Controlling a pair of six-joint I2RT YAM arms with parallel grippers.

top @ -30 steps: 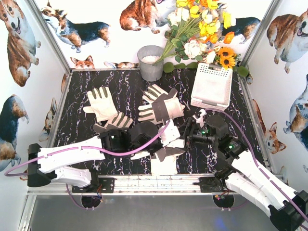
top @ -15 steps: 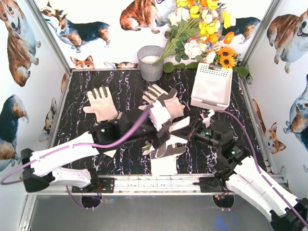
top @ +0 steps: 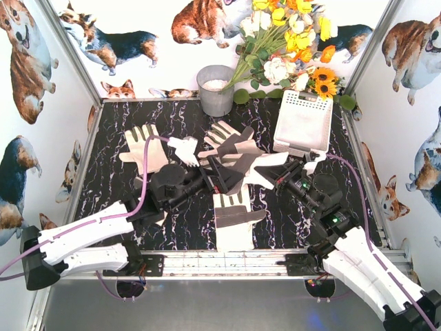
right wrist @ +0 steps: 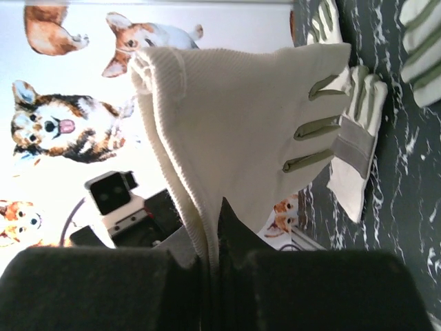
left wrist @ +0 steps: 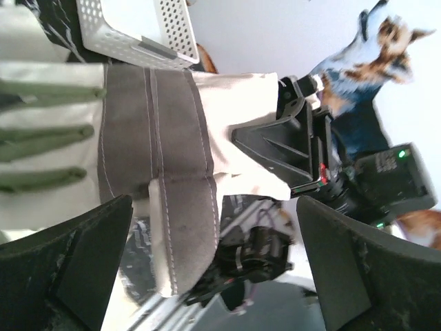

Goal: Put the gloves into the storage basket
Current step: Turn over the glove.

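Note:
My right gripper (top: pixel 277 176) is shut on the cuff edge of a cream-white glove (top: pixel 253 165), held above the table just in front of the white perforated storage basket (top: pixel 303 123). The right wrist view shows the glove (right wrist: pixel 241 117) hanging from the shut right gripper (right wrist: pixel 215 256). My left gripper (top: pixel 215 176) stands open right beside the held glove, nothing between its fingers. In the left wrist view the left gripper (left wrist: pixel 213 269) faces the glove's grey patch (left wrist: pixel 162 138) and the basket (left wrist: pixel 138 34). More gloves lie flat at the back left (top: pixel 143 147), centre (top: pixel 226 136) and front (top: pixel 234 218).
A grey metal bucket (top: pixel 216 89) stands at the back centre, with a bunch of flowers (top: pixel 289 41) leaning over the back right beside the basket. Printed walls close in the table on three sides. A metal rail (top: pixel 227 261) runs along the near edge.
My left gripper has opened and let go of the glove. My right gripper has shut on it and carried it up and back toward the basket. The left arm has drawn back to the left.

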